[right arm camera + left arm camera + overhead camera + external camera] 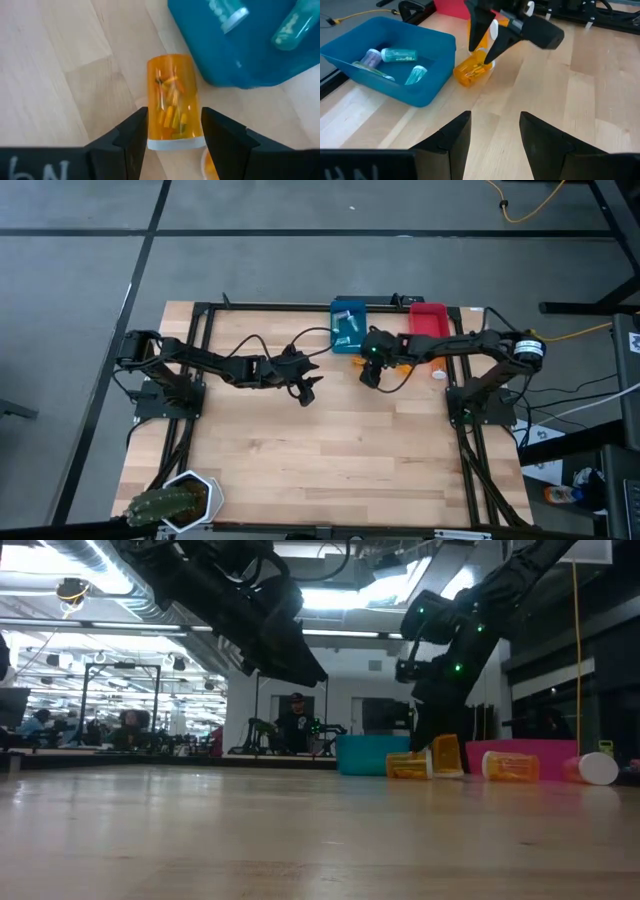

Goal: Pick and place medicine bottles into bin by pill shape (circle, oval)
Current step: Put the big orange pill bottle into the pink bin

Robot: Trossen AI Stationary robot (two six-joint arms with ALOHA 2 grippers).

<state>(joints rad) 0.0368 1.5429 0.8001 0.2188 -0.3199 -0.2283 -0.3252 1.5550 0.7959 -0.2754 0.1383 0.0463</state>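
Observation:
An orange medicine bottle (172,100) lies on its side on the wood table beside the blue bin (240,55), with oblong pills showing inside it. My right gripper (174,132) is open and comes down over it, one finger on either side of its white-capped end. Other orange bottles (510,766) lie or lean on the table near the red bin (428,320). Teal and clear bottles (398,55) lie in the blue bin (430,85). My left gripper (307,392) hangs open above mid-table and holds nothing. My right gripper's fingers (132,137) flank the lying orange bottle's cap end (175,144), slanting down from above and lying across the bottle. I cannot tell whether they touch it. The bottle rests on the table.
A potted cactus in a white pot (175,502) stands at the near left corner. A black frame (260,306) runs along the table's far edge behind the bins. Bare wood lies across the middle and near side. A person (295,725) is in the room beyond.

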